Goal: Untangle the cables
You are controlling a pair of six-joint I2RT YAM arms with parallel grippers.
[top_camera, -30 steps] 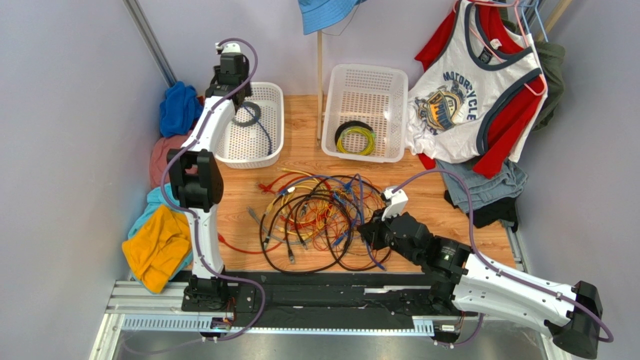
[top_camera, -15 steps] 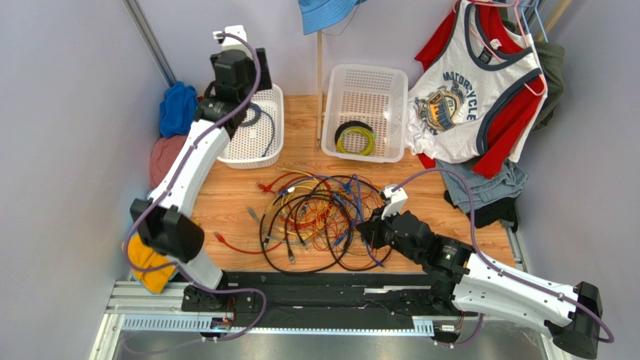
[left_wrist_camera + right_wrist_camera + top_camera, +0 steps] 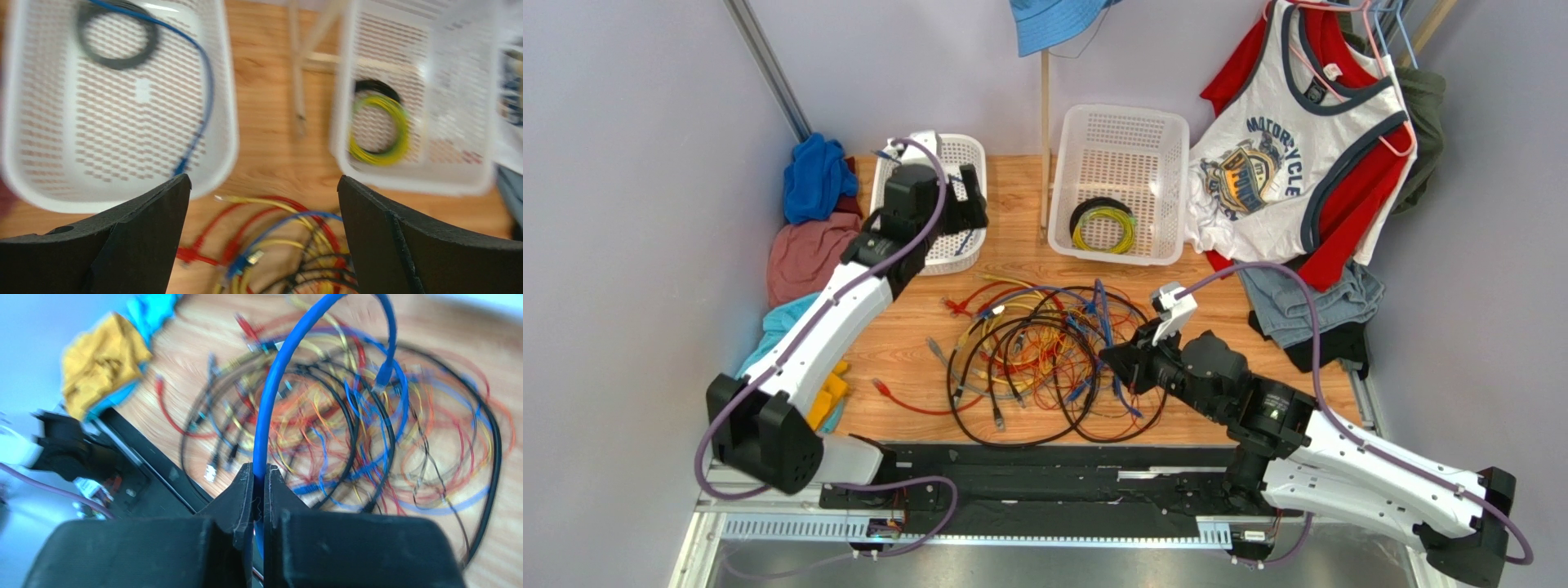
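Right pincer point(image 3: 259, 478): at the near right edge of the cables point(image 3: 1051, 355), its two fingers pressed together and clenched on a blue cable point(image 3: 276, 386).
Blue cable: rises from the pinch in a tall arch over the cables and drops back into them, its plug end hanging on the far side of the arch.
Yellow cloth point(image 3: 104, 361): crumpled off the near left of the cables, partly under the left arm in the top view.
Cables: a loose tangle of black, blue, red, orange and yellow loops lying flat on the middle of the wooden table point(image 3: 1020, 245); one red plug end trails out to their near left.
Left pincer point(image 3: 967, 202): in the air past the far left of the cables, released, jaws spread wide with nothing between them.
Left basket point(image 3: 227, 141): white, just beyond the far left of the cables; inside lie a black ring coil point(image 3: 116, 61) and a single blue wire point(image 3: 205, 92) curving along its right wall.
Right basket point(image 3: 417, 180): white, beyond the far side of the cables, holding a yellow-green and black ring coil point(image 3: 402, 131).
Wooden stick point(image 3: 1046, 135): upright between the two baskets, beyond the cables.
Printed tank shirt point(image 3: 1284, 159): hanging far right of the cables, other clothes heaped below it.
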